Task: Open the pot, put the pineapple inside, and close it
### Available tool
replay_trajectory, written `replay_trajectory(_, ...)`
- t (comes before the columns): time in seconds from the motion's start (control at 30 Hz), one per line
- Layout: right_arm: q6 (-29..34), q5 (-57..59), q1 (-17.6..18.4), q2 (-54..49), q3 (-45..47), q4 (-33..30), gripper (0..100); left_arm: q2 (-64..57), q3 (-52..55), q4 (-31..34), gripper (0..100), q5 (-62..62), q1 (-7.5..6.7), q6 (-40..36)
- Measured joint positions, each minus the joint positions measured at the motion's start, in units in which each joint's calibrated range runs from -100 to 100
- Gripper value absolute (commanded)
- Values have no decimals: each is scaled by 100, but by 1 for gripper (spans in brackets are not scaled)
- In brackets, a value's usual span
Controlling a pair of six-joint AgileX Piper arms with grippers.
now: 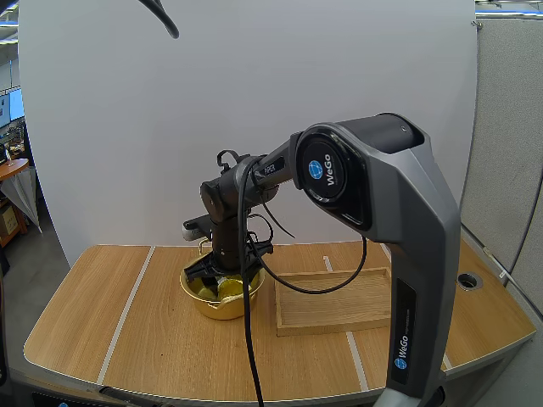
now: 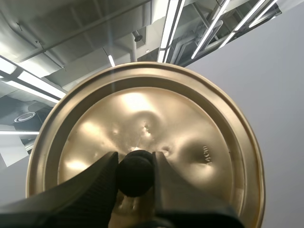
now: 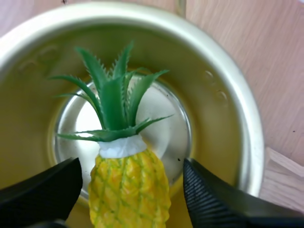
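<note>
White board backs a pale wooden table (image 1: 102, 322), and from behind the arms I see the gold pot (image 1: 216, 307) standing on it with a wooden tray (image 1: 331, 326) just beside it. The right arm (image 1: 373, 178) bends down over the pot, and the right gripper (image 1: 222, 275) is lowered into its mouth. A bit of yellow shows inside the pot, by the fingers.

From the left wrist, the left gripper (image 2: 136, 160) is pinched tight on the black knob (image 2: 135, 176) of the gold lid (image 2: 190, 128). The lid is held up in the air, off the pot.

From the right wrist, looking down into the pot, the right gripper's fingers stand wide apart with the pineapple (image 3: 130, 190) between them. There is a gap on each side, so they grip nothing. The pineapple is inside the pot, below the rim, and its green leaves (image 3: 114, 104) reach out over the shiny bottom. I cannot tell whether the fruit has fully settled.

To my eye the fruit is delivered and the step in hand is getting the right gripper out cleanly. It should rise straight up with the fingers kept wide, so they catch neither the leaves nor the rim. The lid should wait until that arm is well clear of the pot. It can then come down level and centred on the rim, and the knob should be let go only once the lid is seated.
</note>
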Motion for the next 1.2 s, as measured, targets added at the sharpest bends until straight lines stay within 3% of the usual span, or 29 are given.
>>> replay_trajectory(0.33, 0, 651, 0, -1523, 0, 0, 100, 0, 0, 0, 0, 0, 0, 0)
replay_trajectory(0.9, 0, 2927, 0, -4333, 0, 204, 100, 0, 0, 0, 0, 0, 0, 0)
replay_trajectory(1.2, 0, 3104, 0, -5120, 0, 204, 100, 0, 0, 0, 0, 0, 0, 0)
